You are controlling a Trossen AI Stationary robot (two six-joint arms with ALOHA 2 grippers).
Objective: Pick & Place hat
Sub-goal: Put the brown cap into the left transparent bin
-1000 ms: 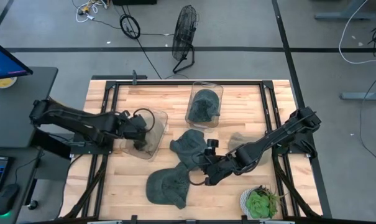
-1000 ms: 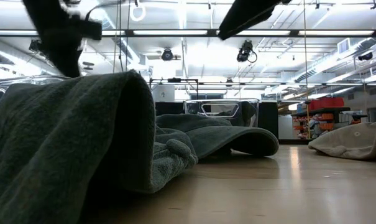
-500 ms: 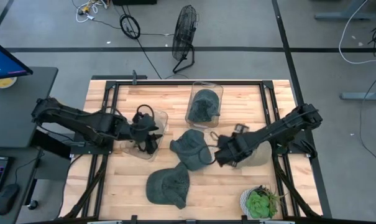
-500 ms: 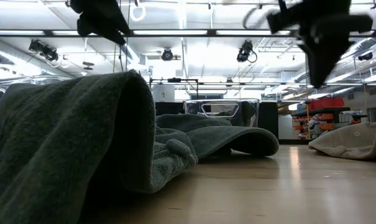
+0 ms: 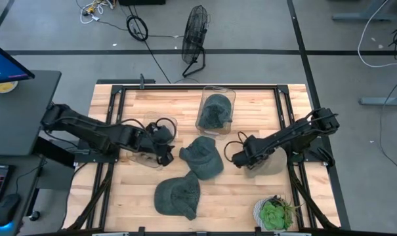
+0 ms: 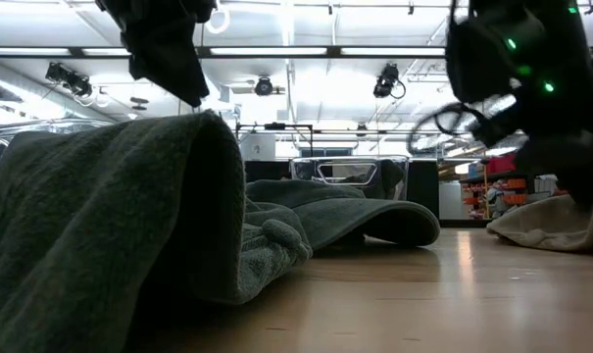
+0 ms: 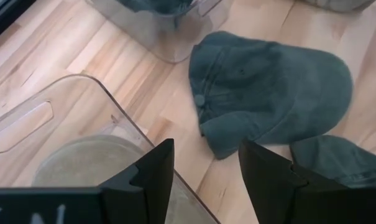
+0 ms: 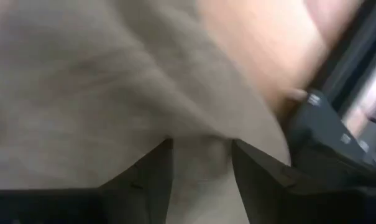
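Observation:
A beige hat [image 5: 271,164] lies near the table's right edge. My right gripper [image 5: 238,157] is open at its left side, and beige cloth fills the gap between the fingers [image 8: 200,163]. My left gripper [image 5: 165,142] is open at the right rim of a clear bin [image 5: 169,122] that holds another beige hat [image 7: 91,163]. One green hat [image 5: 202,156] lies mid-table, a second [image 5: 178,195] sits by the near edge, and a third [image 5: 215,110] rests in the far clear bin [image 5: 232,93]. My right gripper has its open fingers [image 8: 149,171] on either side of a ridge of the beige hat's cloth [image 8: 199,149], coming from the table's left. Whether they touch the cloth, I cannot tell.
A potted plant [image 5: 275,213] stands at the near right corner. The black frame rails [image 5: 291,124] run along the table's sides. Bare wood shows between the mid-table green hat and the plant. A fan [image 5: 195,36] stands on the floor beyond the far edge.
My right gripper has swung from beside the near green hat toward the far right, ending at the beige hat. My left gripper has moved from over its bin toward the table's right, reaching the bin's right rim. The hats lie as before.

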